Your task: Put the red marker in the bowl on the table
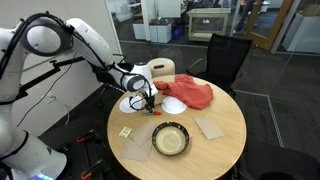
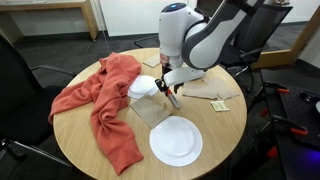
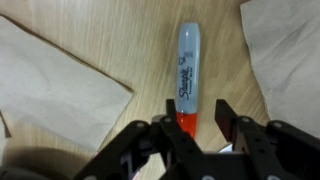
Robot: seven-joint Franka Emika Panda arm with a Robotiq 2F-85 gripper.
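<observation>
The red marker (image 3: 188,70) is a Sharpie with a grey barrel and a red end, lying on the wooden table (image 3: 150,40). My gripper (image 3: 198,106) is low over it and open. The red end sits between the two fingers, close to the left one, with a gap to the right one. In both exterior views the gripper (image 1: 148,100) (image 2: 173,95) hangs just above the table near its middle. The bowl (image 1: 170,139) (image 2: 176,141) stands empty near the table's middle, a short way from the gripper.
A red cloth (image 1: 190,93) (image 2: 100,100) lies crumpled on the round table. White dishes (image 1: 135,101) (image 2: 142,88) sit next to the gripper. Paper napkins (image 3: 50,90) (image 3: 285,50) (image 1: 210,127) lie flat on either side of the marker. Chairs surround the table.
</observation>
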